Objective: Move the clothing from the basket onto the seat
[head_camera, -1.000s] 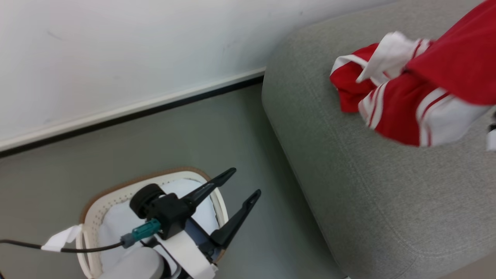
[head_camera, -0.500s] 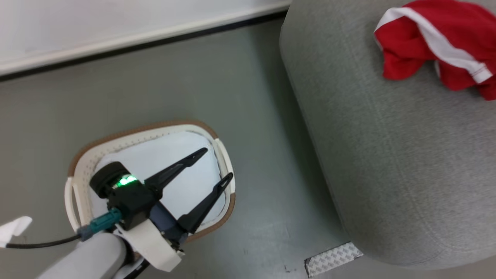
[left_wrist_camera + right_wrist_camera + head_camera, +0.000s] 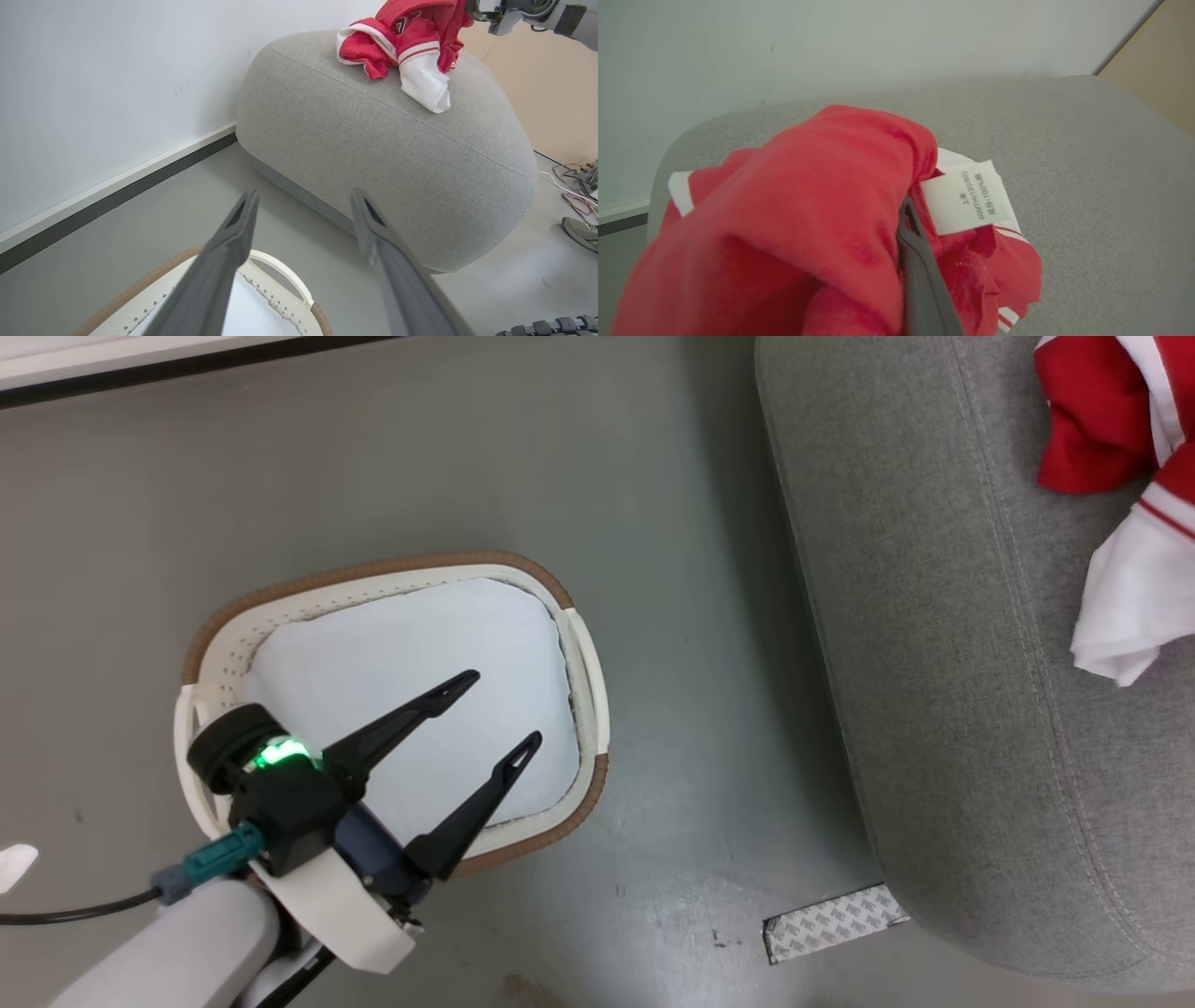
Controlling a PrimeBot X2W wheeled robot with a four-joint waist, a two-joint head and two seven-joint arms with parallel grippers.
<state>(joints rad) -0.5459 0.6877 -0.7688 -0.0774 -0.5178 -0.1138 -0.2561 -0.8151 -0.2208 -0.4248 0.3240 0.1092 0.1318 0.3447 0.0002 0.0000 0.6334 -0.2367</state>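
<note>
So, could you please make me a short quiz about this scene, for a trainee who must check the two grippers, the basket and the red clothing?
1. True or false: the left gripper stands open above the basket.
2. Where is the clothing? A) in the basket B) on the seat C) in the left gripper
3. Fill the gap: the right gripper is shut on ____.

Key: 1 true; 2 B; 3 the clothing.
</note>
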